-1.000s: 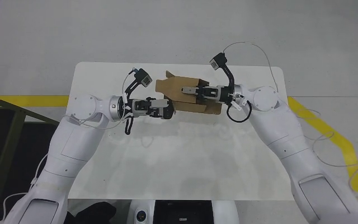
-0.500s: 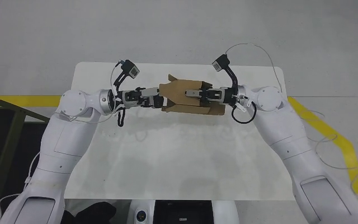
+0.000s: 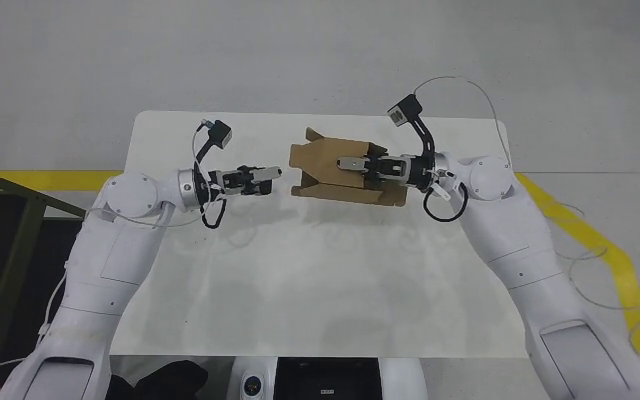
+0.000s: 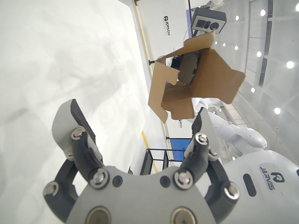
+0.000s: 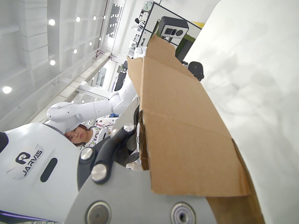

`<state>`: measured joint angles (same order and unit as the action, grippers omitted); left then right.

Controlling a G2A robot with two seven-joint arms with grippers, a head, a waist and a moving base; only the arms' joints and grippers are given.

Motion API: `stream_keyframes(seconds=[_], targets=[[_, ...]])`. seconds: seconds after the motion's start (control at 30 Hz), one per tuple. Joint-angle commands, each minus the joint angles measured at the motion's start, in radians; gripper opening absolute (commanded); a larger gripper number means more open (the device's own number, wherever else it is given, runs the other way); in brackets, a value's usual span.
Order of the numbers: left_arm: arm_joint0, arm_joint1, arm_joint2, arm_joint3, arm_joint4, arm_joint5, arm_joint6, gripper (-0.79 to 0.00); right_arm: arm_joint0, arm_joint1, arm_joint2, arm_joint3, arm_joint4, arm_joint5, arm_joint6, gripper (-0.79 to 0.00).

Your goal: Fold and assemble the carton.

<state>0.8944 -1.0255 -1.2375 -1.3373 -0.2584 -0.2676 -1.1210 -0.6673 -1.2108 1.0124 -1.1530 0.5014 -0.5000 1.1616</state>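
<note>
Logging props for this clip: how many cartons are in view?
1. The carton is gripped by the right end effector; the open left end effector is beside it, apart.

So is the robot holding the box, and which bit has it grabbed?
Yes. The right gripper is clamped on one side wall of the carton, reaching in from its own arm's end. The left gripper is open, holding nothing.

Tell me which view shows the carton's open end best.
The left wrist view: it looks straight into the carton, flaps spread. The top view shows its upper side, held by the right gripper. The right wrist view shows one outer wall close up.
</note>
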Motion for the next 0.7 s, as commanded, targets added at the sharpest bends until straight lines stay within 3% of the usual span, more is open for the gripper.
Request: stream_keyframes(seconds=[0.0,0.67], targets=[[-0.001,0.000,0.011,0.001,0.033,-0.003,0.005,0.000,-0.003,0.001,0.005,-0.008,0.001,0.002,0.002,-0.785],[-0.034,-0.013,0.082,-0.003,0.020,-0.015,0.001,0.000,-0.017,-0.008,-0.009,-0.067,0.036,0.013,0.015,-0.785]])
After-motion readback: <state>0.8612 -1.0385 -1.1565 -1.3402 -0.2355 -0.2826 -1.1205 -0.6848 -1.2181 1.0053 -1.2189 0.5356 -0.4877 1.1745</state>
